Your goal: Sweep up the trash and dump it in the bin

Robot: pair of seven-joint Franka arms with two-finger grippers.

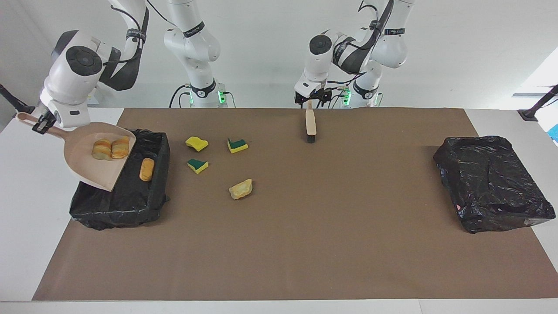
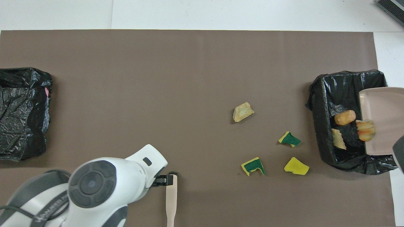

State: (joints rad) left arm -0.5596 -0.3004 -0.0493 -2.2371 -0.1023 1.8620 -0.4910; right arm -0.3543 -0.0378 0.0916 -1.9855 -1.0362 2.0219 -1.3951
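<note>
Lying scattered: bread-like lumps [image 1: 240, 189] and sponge pieces [image 1: 197, 143] on brown mat, lumps tumbling into black-lined bin [image 1: 159, 144] at three o'clock overhead.

My tilted dustpan [image 1: 93, 163] covers part of the bin [image 1: 130, 198]; sponge pieces [image 1: 197, 165] crowd the desk [image 1: 305, 226] beside it, the middle lies bare.

Beige dustpan [image 1: 93, 161] and brush [image 1: 310, 123], black bristles. Golden-brown bread lumps [image 1: 110, 148], one paler [image 1: 240, 189]. Sponge pieces [image 1: 237, 145] yellow, dark green faces. Glossy black bin liners [image 1: 492, 183]. Brown mat [image 1: 305, 240], white desk [image 1: 26, 226].
</note>
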